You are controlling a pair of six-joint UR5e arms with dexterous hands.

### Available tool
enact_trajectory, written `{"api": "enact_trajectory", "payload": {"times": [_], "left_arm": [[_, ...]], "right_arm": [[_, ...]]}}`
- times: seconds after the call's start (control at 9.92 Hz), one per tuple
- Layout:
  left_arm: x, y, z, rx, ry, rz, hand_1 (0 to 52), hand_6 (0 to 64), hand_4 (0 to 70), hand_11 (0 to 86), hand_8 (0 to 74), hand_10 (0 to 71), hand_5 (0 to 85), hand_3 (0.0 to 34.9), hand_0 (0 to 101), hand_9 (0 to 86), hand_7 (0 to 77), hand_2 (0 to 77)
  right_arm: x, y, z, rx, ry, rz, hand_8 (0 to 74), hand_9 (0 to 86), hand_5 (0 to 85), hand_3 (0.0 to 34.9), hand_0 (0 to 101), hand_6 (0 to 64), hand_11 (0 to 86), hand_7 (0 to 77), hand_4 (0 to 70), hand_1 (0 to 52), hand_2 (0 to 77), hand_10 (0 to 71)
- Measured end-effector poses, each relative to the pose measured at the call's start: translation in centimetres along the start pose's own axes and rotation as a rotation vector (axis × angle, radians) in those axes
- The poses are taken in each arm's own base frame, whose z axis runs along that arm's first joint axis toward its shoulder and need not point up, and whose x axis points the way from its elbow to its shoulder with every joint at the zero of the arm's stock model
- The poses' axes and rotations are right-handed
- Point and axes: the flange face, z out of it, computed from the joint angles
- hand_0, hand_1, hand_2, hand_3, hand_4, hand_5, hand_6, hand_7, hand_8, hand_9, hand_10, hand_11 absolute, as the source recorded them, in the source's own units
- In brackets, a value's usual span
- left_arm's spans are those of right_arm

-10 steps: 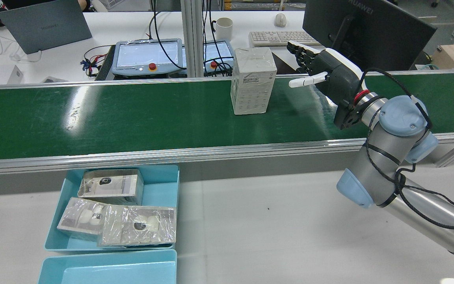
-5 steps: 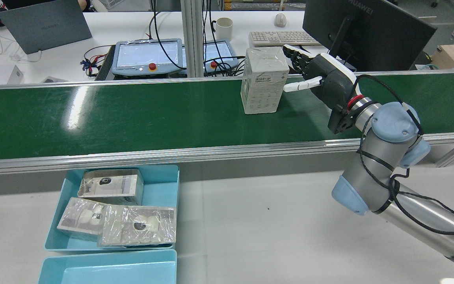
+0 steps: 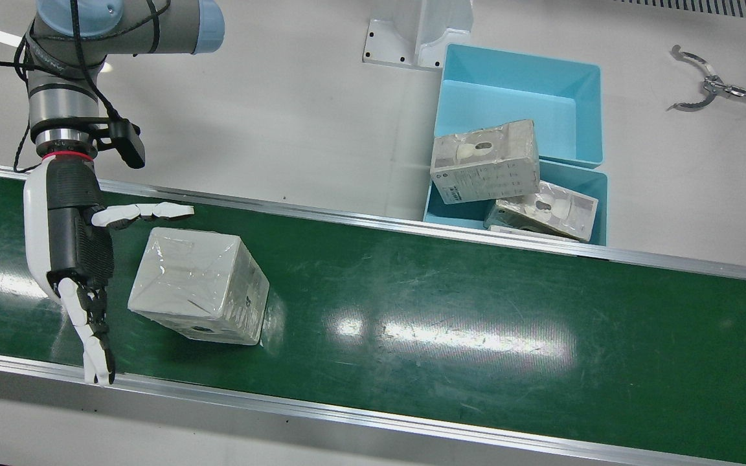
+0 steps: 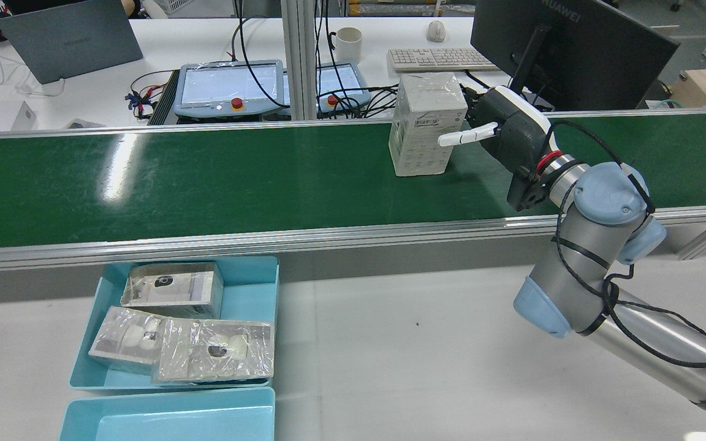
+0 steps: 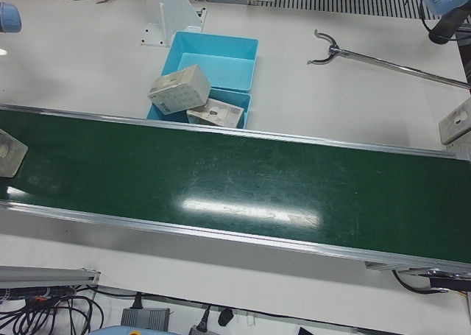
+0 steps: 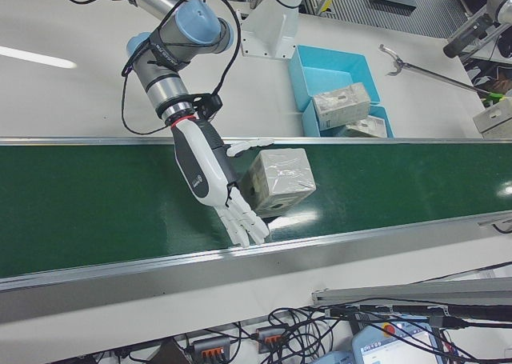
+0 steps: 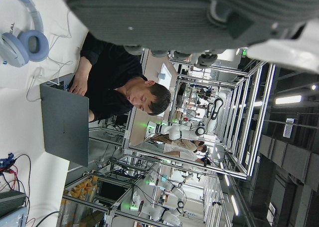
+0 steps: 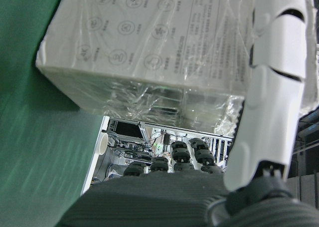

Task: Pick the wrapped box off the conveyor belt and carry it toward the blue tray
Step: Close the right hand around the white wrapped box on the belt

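Spread wide, the right hand flanks the wrapped box on the conveyor belt in the front view, one digit along the box's robot-side face, the others reaching toward the belt's operator-side edge; I cannot tell whether any touches. Two blue trays sit past the belt's robot-side edge, one holding more wrapped boxes, the other empty. From the rear, the box stands upright near the belt's far edge, printed label facing the camera, unreadable; a monitor behind reads HUAWEI. The right-front view shows the open hand beside the box. Left-hand camera: a person at a laptop; that hand's state cannot be told. Right-hand camera: rows of icons on the box.
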Motion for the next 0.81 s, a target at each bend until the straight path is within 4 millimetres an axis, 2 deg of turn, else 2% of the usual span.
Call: {"api": "enact_trajectory", "payload": {"times": [0.61, 0.71, 0.81], "left_arm": [[0.0, 0.0, 0.0, 0.0, 0.0, 0.0, 0.0, 0.0, 0.0, 0.0, 0.0, 0.0, 1.1, 0.0, 0, 0.0, 0.0, 1.1], [0.0, 0.0, 0.0, 0.0, 0.0, 0.0, 0.0, 0.0, 0.0, 0.0, 0.0, 0.0, 1.1, 0.0, 0, 0.0, 0.0, 1.1], [0.0, 0.0, 0.0, 0.0, 0.0, 0.0, 0.0, 0.0, 0.0, 0.0, 0.0, 0.0, 1.1, 0.0, 0, 0.0, 0.0, 0.5]], "right_arm": [[0.47, 0.18, 0.0, 0.0, -0.007, 0.006, 2.7, 2.7, 5.5, 0.0, 45, 0.0, 2.7, 0.5, 8.2, 10.9, 11.4, 0.5], [0.59, 0.33, 0.09, -0.002, -0.006, 0.008, 2.2, 2.7, 16.4, 0.0, 43, 0.0, 2.7, 4.9, 8.2, 8.7, 14.7, 1.1], [0.64, 0.53, 0.2, -0.005, -0.006, 0.01, 2.2, 2.7, 16.4, 0.0, 43, 0.0, 2.7, 4.9, 8.2, 8.7, 14.7, 1.1]]}}
